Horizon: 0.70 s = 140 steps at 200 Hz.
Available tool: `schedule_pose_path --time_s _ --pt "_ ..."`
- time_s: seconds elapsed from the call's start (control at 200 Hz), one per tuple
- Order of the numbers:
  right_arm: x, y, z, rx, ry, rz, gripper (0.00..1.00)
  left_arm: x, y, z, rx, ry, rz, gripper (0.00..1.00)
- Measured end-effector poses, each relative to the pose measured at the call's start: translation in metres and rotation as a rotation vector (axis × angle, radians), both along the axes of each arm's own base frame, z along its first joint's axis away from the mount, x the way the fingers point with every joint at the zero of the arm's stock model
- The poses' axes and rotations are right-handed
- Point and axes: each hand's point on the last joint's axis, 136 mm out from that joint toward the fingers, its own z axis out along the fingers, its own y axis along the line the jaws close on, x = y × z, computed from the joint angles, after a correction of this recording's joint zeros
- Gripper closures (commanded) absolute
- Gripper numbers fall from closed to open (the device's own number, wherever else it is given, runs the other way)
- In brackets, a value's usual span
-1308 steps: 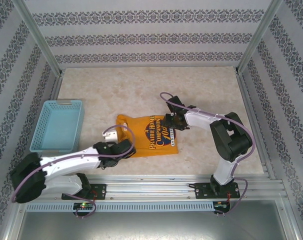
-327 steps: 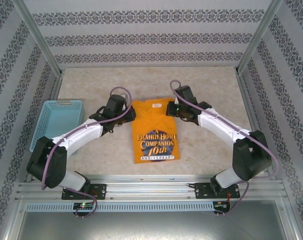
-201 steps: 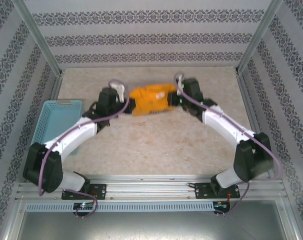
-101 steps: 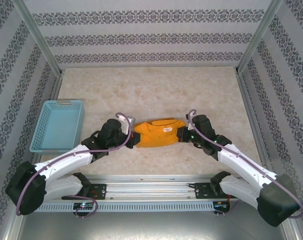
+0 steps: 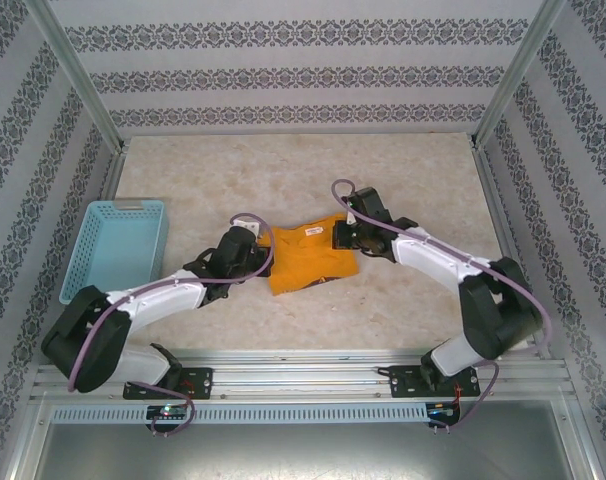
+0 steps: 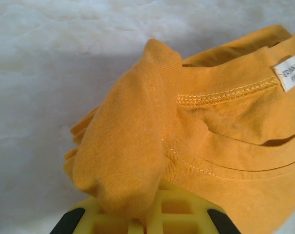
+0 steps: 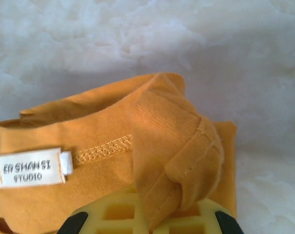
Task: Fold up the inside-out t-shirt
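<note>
Shirt (image 5: pixel 305 257) held up over table (image 5: pixel 403 170), plain orange side up, near centre, between the two grippers. Left gripper (image 5: pixel 257 252) clamped on shirt's left edge; wrist view shows a wad of fabric pinched over its yellow pad (image 6: pixel 172 207). Right gripper (image 5: pixel 341 234) clamped on right edge, fabric folded over its pad (image 7: pixel 118 212). Neck label (image 7: pixel 30 171) faces up beside collar seam. Basket (image 5: pixel 113 250) well apart, at left

Bright, even light fell from overhead; the t-shirt (image 5: pixel 308 258) threw just a thin soft shadow along its near hem; at both wrists a grey shadow pooled beyond the t-shirt (image 6: pixel 211 136); its stitching was sharp; the table (image 6: pixel 40 39) past it looked washed and soft.
</note>
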Motion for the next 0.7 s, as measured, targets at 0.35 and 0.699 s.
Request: schedule_pose_path --time_s 0.35,0.699 --pt "0.004 -0.013 -0.047 -0.123 0.1 -0.035 0.83 0.019 0.0 -0.031 0.008 0.088 0.034 0.88" --pt "0.003 -0.038 0.005 -0.233 0.01 -0.071 0.44 0.021 0.027 0.004 0.074 0.186 0.138 0.47"
